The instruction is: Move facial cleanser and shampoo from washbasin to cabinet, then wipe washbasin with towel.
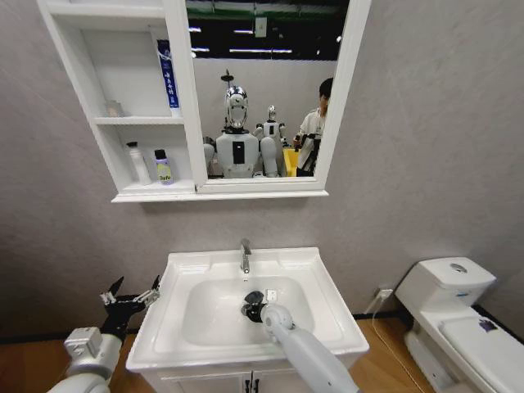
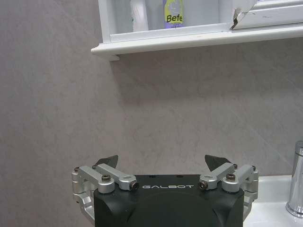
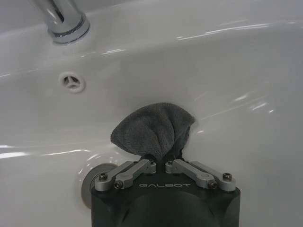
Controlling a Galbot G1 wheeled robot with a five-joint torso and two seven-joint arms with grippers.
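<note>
The washbasin [image 1: 327,315] occupies the centre of the head view, with the cabinet [image 1: 98,90] mounted on the wall above it. Two bottles stand on the cabinet's lowest shelf: a white bottle [image 1: 137,164] and, just beside it, a purple-labelled bottle [image 1: 164,168]. No bottle is visible on the basin top, so the transfer stage appears complete and wiping is judged to be the step in hand.

The right gripper [image 3: 163,163] is inside the bowl, clenched on the towel [image 3: 154,130]. The towel is pressed against the bowl wall, below the chrome tap [image 3: 64,19] and near the drain [image 3: 90,184].

The left gripper [image 2: 163,165] hangs beside the basin's left edge, released, with its jaws spread and nothing between them.

Risks:
- The grip holds a bunched portion of the towel; friction on the ceramic could pull it free.
- The gripper body sits close to the drain fitting; a low sweep could strike it.
- A sweep toward the back wall could contact the tap.
</note>
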